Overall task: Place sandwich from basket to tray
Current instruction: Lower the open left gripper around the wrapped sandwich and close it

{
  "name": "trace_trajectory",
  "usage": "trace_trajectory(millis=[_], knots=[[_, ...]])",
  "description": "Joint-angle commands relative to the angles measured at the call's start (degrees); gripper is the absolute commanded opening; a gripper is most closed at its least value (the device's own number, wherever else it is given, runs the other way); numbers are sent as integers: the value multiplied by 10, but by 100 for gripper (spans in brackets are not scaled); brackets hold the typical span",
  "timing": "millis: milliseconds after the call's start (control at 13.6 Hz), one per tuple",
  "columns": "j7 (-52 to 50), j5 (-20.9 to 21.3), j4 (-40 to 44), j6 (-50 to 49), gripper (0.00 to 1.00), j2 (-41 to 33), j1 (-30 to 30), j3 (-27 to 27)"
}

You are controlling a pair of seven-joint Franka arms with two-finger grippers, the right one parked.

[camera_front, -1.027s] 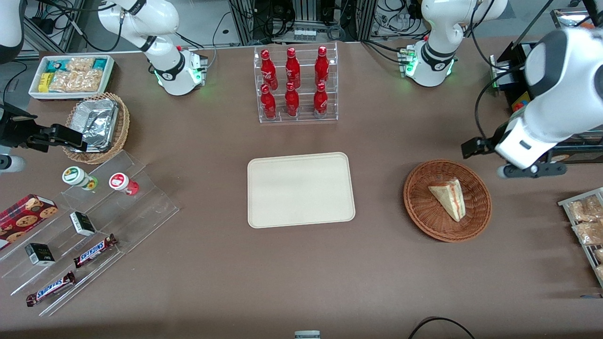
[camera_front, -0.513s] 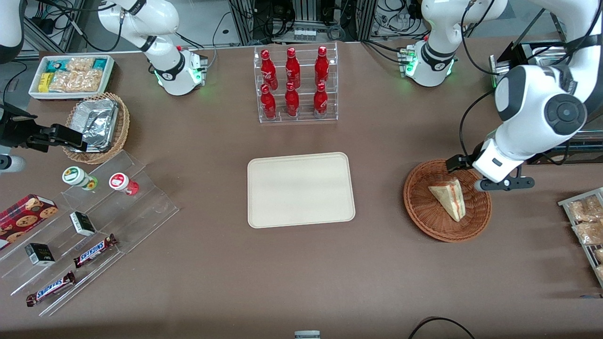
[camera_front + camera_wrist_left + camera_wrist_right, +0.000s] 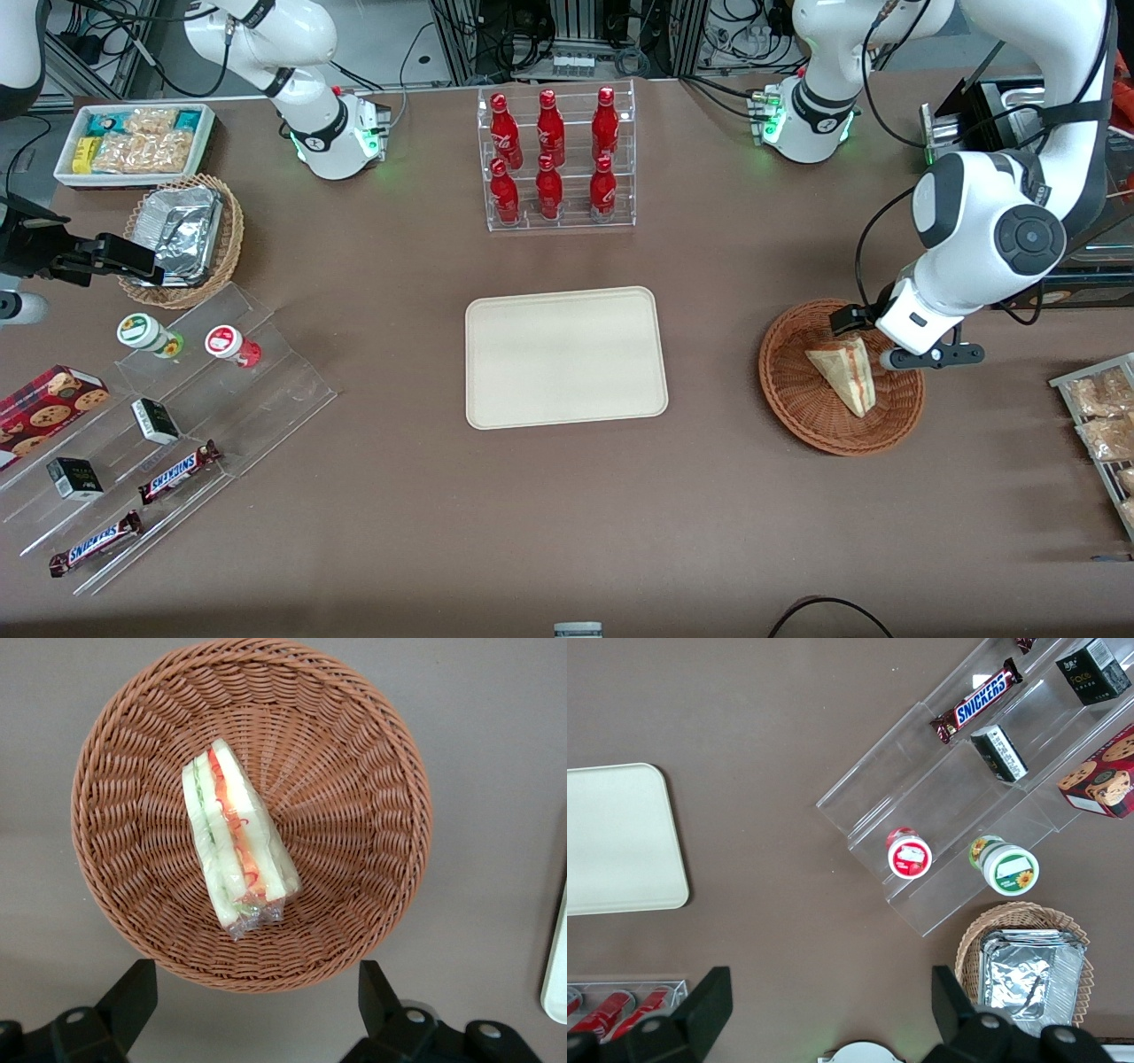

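Observation:
The sandwich (image 3: 846,372), a pale wedge with red, orange and green filling, lies in the round reddish-brown wicker basket (image 3: 797,416). My gripper (image 3: 873,330) hovers above the basket's rim, over the edge farther from the front camera, with its jaws pointing down. In the left wrist view the sandwich (image 3: 235,842) rests in clear wrap near the middle of the basket (image 3: 390,771). The gripper (image 3: 255,1001) stands open and wide, both black fingers (image 3: 133,992) outside the rim and holding nothing. The cream tray (image 3: 564,356) lies flat mid-table, bare, beside the basket toward the parked arm's end.
A clear rack of red bottles (image 3: 555,159) stands farther from the front camera than the tray. A wire rack of snack packets (image 3: 1099,425) sits at the working arm's table end. A stepped acrylic shelf (image 3: 177,416), a foil-filled wicker basket (image 3: 182,235) and a white bin (image 3: 133,142) lie toward the parked arm's end.
My arm has swung in from the working arm's end of the table and come down over the basket's rim. The sandwich and basket have not moved.

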Motion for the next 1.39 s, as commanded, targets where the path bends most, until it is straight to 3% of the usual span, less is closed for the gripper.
trace_trajectory(millis=[0,733,1320], knots=[[-53,4,-5,11,100,5,-2,2],[-206,-3,-54,125,100,32,24,3],[-228,-5,-54,170,100,71,22,1]])
